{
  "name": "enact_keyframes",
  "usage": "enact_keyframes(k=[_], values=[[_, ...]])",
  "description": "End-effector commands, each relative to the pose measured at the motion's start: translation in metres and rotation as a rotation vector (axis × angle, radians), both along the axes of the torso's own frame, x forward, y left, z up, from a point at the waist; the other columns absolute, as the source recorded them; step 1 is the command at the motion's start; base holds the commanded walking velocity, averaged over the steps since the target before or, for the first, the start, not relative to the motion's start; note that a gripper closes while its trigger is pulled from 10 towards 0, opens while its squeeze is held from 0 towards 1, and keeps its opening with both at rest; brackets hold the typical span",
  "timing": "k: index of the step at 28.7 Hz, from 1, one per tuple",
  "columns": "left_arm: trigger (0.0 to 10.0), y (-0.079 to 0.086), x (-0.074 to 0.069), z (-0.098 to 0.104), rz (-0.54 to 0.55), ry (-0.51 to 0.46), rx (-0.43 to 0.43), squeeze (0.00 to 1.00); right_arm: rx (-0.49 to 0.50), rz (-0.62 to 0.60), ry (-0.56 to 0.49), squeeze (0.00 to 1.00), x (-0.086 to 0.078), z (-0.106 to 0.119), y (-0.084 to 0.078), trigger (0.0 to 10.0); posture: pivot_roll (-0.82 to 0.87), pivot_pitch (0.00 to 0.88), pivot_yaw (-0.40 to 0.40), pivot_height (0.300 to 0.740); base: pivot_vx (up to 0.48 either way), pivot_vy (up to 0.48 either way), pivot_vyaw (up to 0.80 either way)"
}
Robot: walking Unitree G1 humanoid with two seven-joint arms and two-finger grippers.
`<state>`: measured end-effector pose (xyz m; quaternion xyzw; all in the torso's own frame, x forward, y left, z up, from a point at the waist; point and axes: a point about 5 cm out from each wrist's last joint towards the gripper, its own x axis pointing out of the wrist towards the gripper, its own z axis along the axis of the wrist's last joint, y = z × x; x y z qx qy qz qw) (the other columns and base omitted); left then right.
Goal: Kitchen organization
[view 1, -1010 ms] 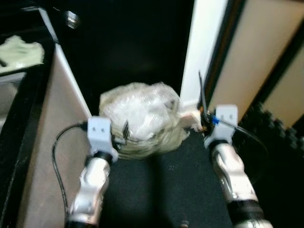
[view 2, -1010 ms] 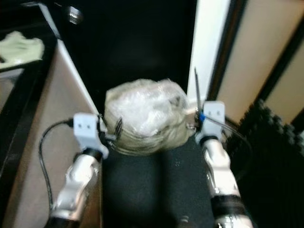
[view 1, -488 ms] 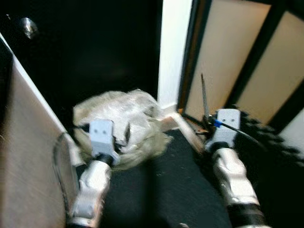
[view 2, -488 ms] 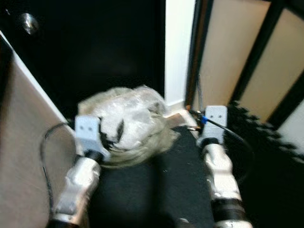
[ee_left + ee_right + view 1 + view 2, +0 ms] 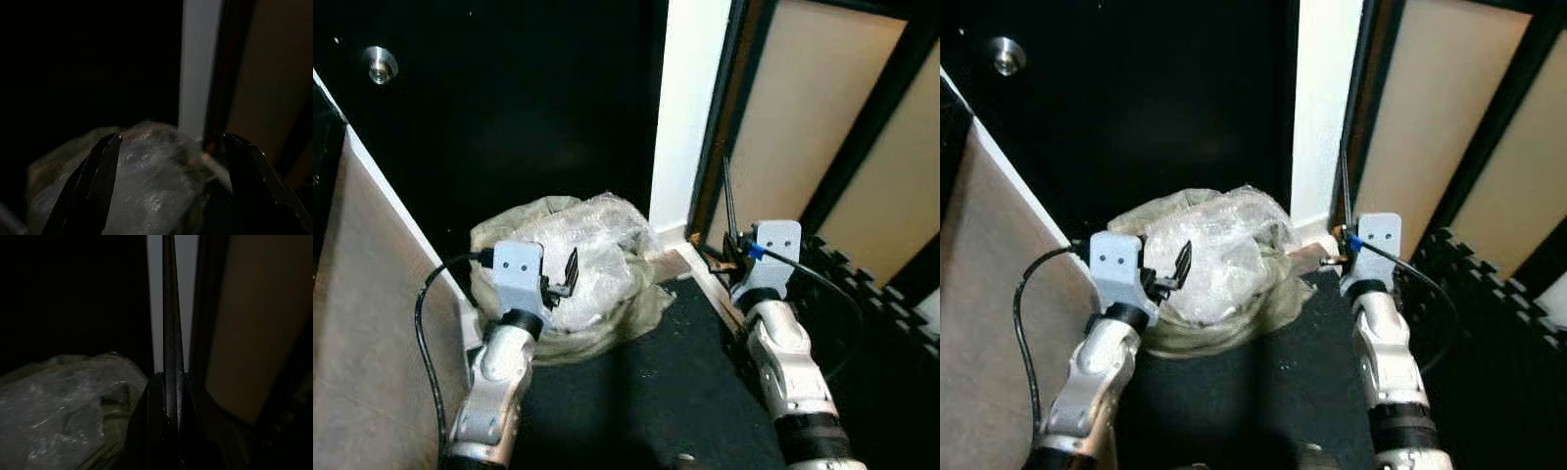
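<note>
A full, crumpled translucent plastic bag (image 5: 597,255) sits on the dark floor at the foot of a black door. My left gripper (image 5: 570,272) is held up in front of the bag's left side. It is open, and its two black fingers (image 5: 105,166) frame the bag (image 5: 146,191) without touching it. To the right of the bag, by the door frame, my right gripper (image 5: 725,176) points upward. It is shut on a long, thin dark tool that sticks out well past its fingers (image 5: 169,333), the bag (image 5: 58,411) off to one side.
The black door (image 5: 538,98) has a round silver knob (image 5: 380,65). A white door frame (image 5: 690,98) stands behind the bag. Beige panels in dark frames (image 5: 803,108) are at the right. A beige cabinet side (image 5: 362,323) closes the left. Toothed foam matting (image 5: 871,294) lies at the right.
The whole view has swung right and sharpened, so the counter top with the cloth has left the picture. Both arms keep the same pose near the bag.
</note>
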<state>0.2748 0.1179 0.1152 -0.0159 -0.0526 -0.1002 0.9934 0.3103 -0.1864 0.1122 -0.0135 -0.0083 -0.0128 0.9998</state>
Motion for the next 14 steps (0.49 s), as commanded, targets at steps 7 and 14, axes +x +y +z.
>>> enact_keyframes(k=[7,14], values=[[10.0,0.0057,-0.0016,-0.0049,0.016,0.021,0.015,0.00,0.017,0.018,0.001,0.00,-0.0001,-0.0007,0.0047,10.0,-0.04,0.067,0.028,0.740,0.299,0.000,0.00],[10.0,0.0051,-0.0007,-0.0054,0.016,0.021,0.016,0.00,0.014,0.030,0.004,0.00,0.0007,-0.0012,0.0054,10.0,-0.04,0.060,0.023,0.740,0.301,0.000,0.00]])
